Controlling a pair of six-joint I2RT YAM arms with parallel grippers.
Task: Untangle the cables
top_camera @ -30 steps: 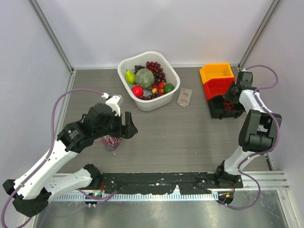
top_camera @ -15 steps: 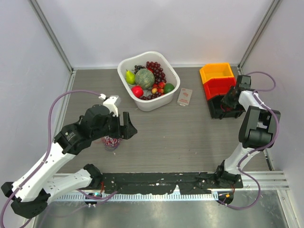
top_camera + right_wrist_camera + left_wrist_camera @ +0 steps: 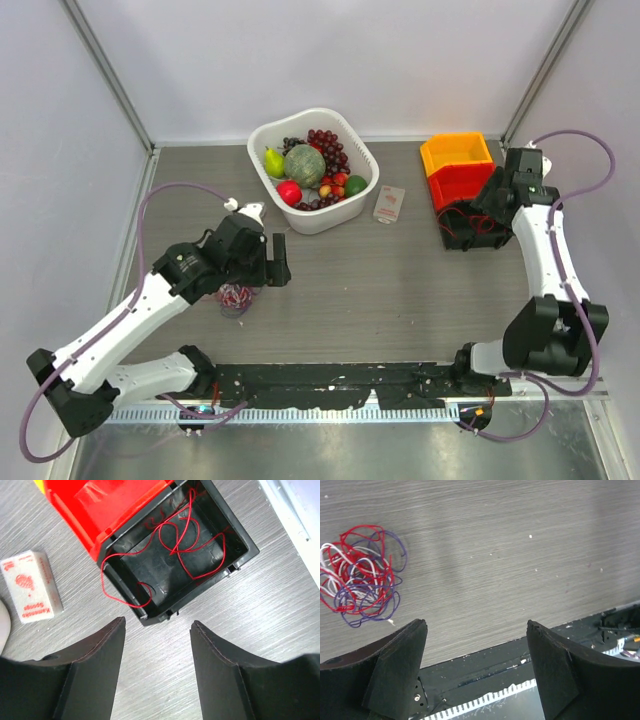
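Note:
The cables (image 3: 362, 575) lie as a tangled red, purple-blue and white bunch (image 3: 236, 297) on the table, left of my left gripper (image 3: 476, 624). That gripper (image 3: 277, 265) hovers open and empty, apart from the bunch. One loose red cable (image 3: 185, 540) lies in the black bin (image 3: 165, 611), with a loop hanging over its left wall. My right gripper (image 3: 158, 622) is open above that bin (image 3: 462, 238), holding nothing. From above, my right gripper (image 3: 492, 198) sits by the bin's right side.
A red bin (image 3: 115, 505) is stacked behind the black one, with an orange bin (image 3: 457, 153) behind that. A sponge box (image 3: 389, 203) lies between the bins and the white fruit basket (image 3: 325, 218). The right wall stands close to the bins.
My right gripper has gone from shut to open over the black bin, and its arm has straightened. The left gripper has shifted slightly down.

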